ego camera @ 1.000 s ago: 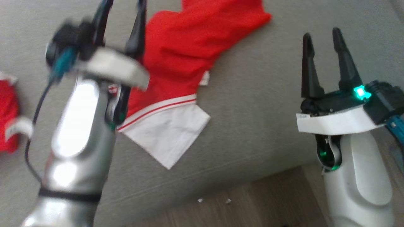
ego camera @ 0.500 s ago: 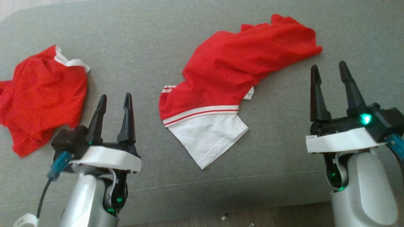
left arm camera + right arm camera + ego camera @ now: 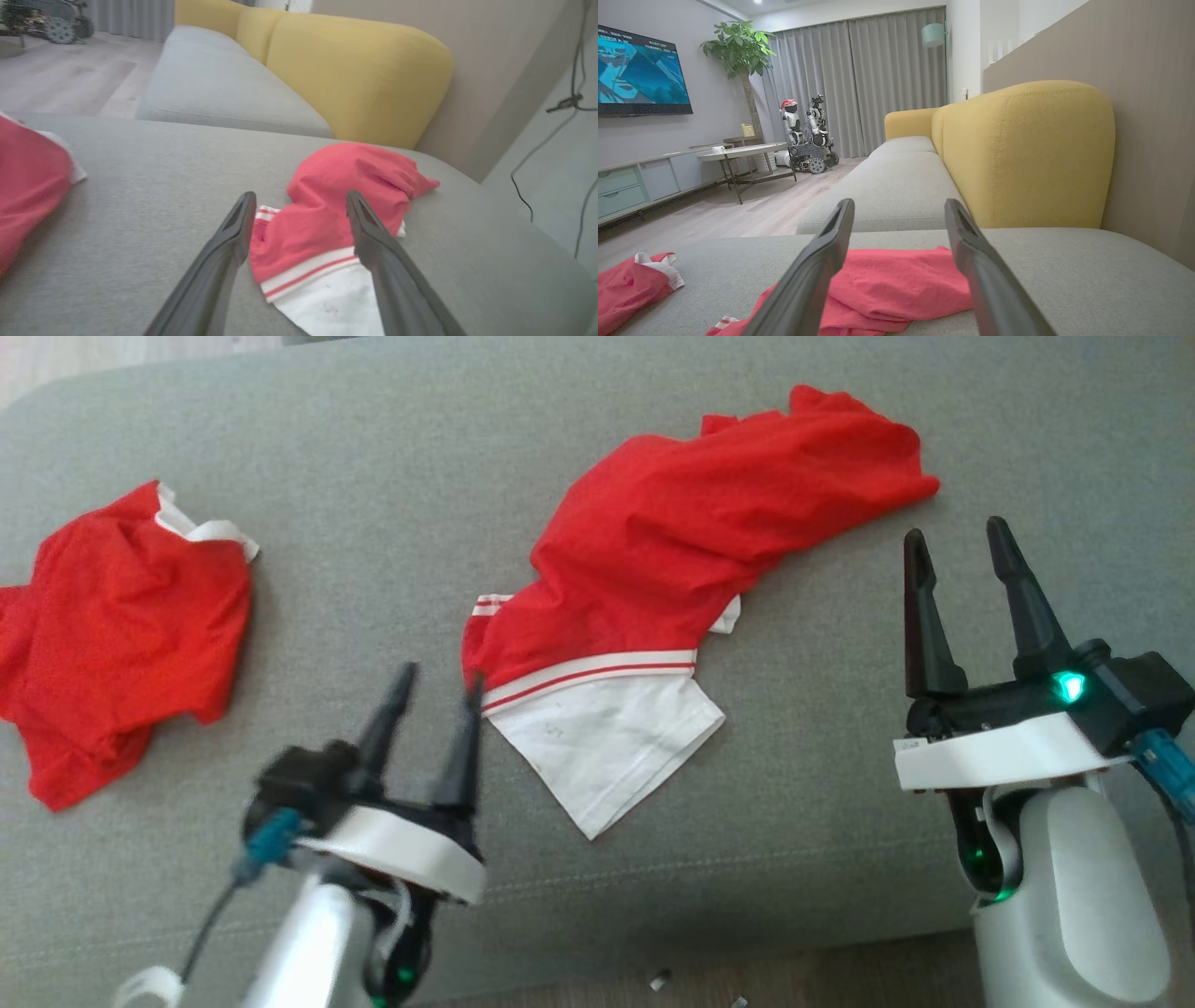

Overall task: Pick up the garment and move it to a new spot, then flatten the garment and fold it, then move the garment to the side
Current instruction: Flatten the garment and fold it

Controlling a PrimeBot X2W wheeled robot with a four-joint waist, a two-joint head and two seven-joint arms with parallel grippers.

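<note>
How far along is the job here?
Done: nothing visible; the garment lies crumpled on the sofa. In hand: the left gripper, open and empty, is by its striped edge, likely lining up a grasp; the right gripper is open, apart from it. Left: pick up, move, flatten, fold, set aside. A second garment lies crumpled at left.

- a crumpled red-and-white fabric garment [image 3: 653, 569] lies bunched and wrinkled on the grey sofa cushion [image 3: 392, 457];
- its red body stretches up toward the far right;
- its white panel, edged by a striped band, lies flat nearest the cushion's front edge
</note>
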